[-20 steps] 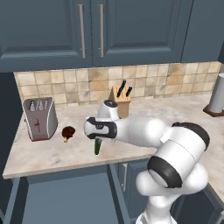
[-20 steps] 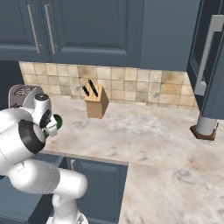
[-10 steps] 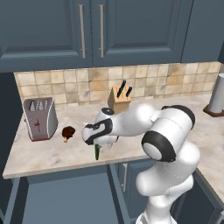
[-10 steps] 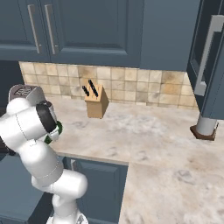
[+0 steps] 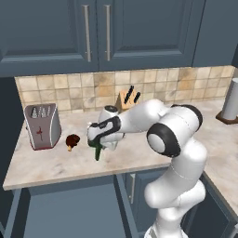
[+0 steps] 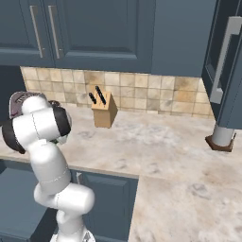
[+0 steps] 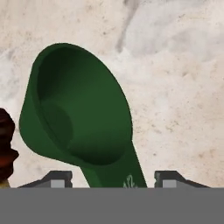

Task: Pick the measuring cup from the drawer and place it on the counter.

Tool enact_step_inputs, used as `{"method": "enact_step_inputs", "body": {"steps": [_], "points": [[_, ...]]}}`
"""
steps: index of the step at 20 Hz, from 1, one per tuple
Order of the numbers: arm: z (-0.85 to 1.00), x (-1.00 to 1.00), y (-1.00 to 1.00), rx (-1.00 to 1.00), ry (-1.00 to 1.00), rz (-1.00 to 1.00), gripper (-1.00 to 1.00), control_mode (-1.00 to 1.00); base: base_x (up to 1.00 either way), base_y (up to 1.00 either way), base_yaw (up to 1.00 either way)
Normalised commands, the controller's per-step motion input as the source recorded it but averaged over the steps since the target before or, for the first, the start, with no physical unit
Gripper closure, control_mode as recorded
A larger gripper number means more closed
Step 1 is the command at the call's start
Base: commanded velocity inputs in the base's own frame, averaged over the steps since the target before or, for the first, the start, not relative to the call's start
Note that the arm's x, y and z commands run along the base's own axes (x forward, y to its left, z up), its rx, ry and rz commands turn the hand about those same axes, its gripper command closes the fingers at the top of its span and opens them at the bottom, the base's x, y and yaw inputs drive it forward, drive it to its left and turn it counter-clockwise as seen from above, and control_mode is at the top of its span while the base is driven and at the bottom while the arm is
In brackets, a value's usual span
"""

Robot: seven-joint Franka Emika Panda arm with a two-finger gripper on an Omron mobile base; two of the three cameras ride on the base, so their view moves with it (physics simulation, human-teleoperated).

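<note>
One broad slab dominates everything here: the counter (image 5: 56,162), beige and marbled, running under the tiled backsplash with the open drawer (image 5: 65,209) pulled out below its front edge. On it, going down in size, stand a toaster (image 5: 42,125) at the left, a knife block (image 5: 126,99) against the tiles, and a small dark brown-red object (image 5: 72,141) just beside the arm's working end. The gripper (image 5: 98,139) hangs low over the stone near the front edge, and the measuring cup (image 7: 78,122) has its handle between the open fingers, bowl pointing away from the hand toward the counter surface; it is out of the drawer and above the counter, though whether it already touches the stone cannot be told. In the hand view the flat green handle runs down between the two dark fingertips (image 7: 54,179), with a gap on each side, so the hand is not clamped on the handle. The cup looks like light, stiff plastic, likely a little slick; the handle close to the bowl seems the sound place to hold it, and it should tolerate a gentle drop.
</note>
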Motion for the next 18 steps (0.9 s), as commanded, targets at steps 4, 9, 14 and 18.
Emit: {"method": "enact_step_inputs", "body": {"steps": [4, 9, 14, 18], "points": [[0.11, -0.1, -0.66, -0.04, -0.01, 0.05, -1.0, -1.0, 0.0, 0.0, 0.0], [0.47, -0.59, -0.7, -0.03, -0.14, 0.11, -1.0, -1.0, 0.0, 0.0, 0.0], [0.65, -1.0, -0.38, -0.02, -0.31, 0.15, -1.0, -1.0, 0.0, 0.0, 0.0], [0.36, -1.0, -0.26, -0.1, -0.37, 0.14, -1.0, -1.0, 0.0, 0.0, 0.0]]}}
